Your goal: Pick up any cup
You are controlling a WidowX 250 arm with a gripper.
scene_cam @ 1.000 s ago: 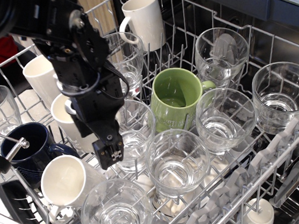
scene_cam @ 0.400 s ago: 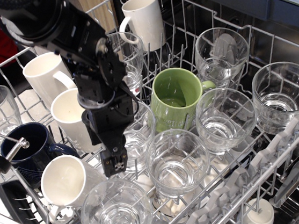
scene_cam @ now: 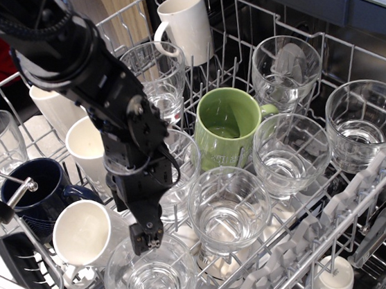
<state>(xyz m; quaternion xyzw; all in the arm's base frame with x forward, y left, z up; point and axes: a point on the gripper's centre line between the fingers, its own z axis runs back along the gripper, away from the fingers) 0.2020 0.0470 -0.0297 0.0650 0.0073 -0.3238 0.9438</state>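
Several clear round glasses stand in a dishwasher rack (scene_cam: 365,187). One glass (scene_cam: 151,283) is at the front left, one (scene_cam: 229,213) at the front centre, one (scene_cam: 288,154) to its right, and one (scene_cam: 181,161) partly hidden behind my arm. My gripper (scene_cam: 145,239) points down, its dark fingers close together and holding nothing. Its tip hangs just above the back rim of the front-left glass, left of the front-centre glass.
A green mug (scene_cam: 229,126) stands mid-rack. White mugs are at the back (scene_cam: 186,21), at the left (scene_cam: 85,146) and at the front left (scene_cam: 83,234). A dark blue mug (scene_cam: 35,194) is at the left. More glasses stand at the right (scene_cam: 366,123) and at the back (scene_cam: 286,71).
My arm has moved down and toward the front; the gripper tip has dropped from beside the middle glass to just over the front-left glass. Nothing in the rack has moved.
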